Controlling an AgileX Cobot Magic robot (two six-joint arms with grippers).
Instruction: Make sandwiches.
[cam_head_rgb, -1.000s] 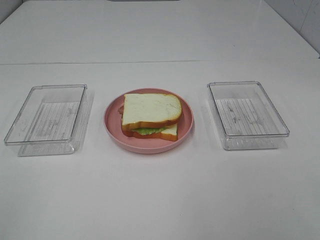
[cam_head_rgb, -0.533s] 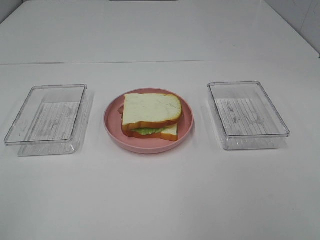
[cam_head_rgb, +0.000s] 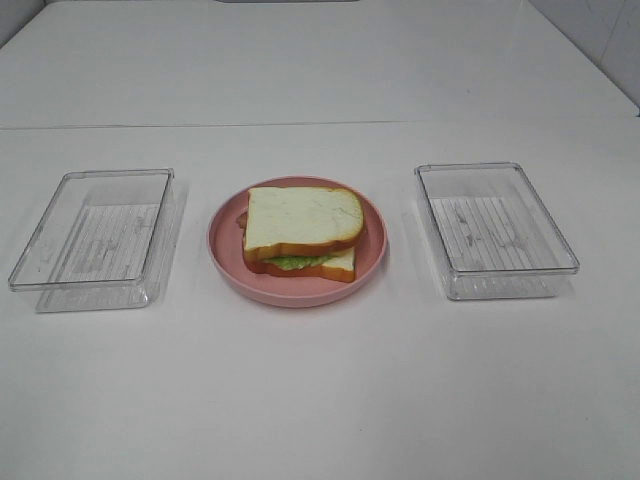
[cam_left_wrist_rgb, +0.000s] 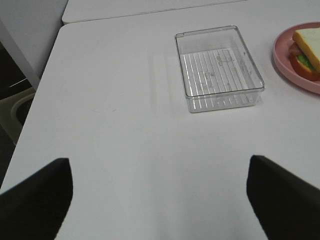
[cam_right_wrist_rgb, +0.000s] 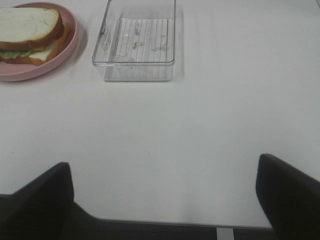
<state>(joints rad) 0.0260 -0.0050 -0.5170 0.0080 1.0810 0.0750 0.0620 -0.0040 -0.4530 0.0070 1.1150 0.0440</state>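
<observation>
Exterior high view: the sandwich (cam_head_rgb: 302, 232) sits stacked on the pink plate (cam_head_rgb: 225, 255) mid-worktop (cam_head_rgb: 320, 400), top bread slice slightly skewed over the lower one, green lettuce showing at the front edge, a bit of bacon at the left. A clear tray (cam_head_rgb: 92, 240) lies left of the plate, another clear tray (cam_head_rgb: 495, 232) right of it, both with nothing in them. Neither of my arms shows here.

Left wrist view: my left gripper (cam_left_wrist_rgb: 160, 195) has its jaws spread wide, nothing between them, over bare worktop and well apart from the left tray (cam_left_wrist_rgb: 218, 68). Plate edge and sandwich just show beyond it.

Right wrist view: my right gripper (cam_right_wrist_rgb: 165, 192) has jaws spread fully, holding nothing, near the worktop's front edge. Right tray (cam_right_wrist_rgb: 135, 44) ahead, sandwich (cam_right_wrist_rgb: 30, 30) on the plate beside it.

Judgement: assembly looks finished, both arms pulled back. No ingredients remain in the trays, so the next move is likely none, at most squaring the top slice.
</observation>
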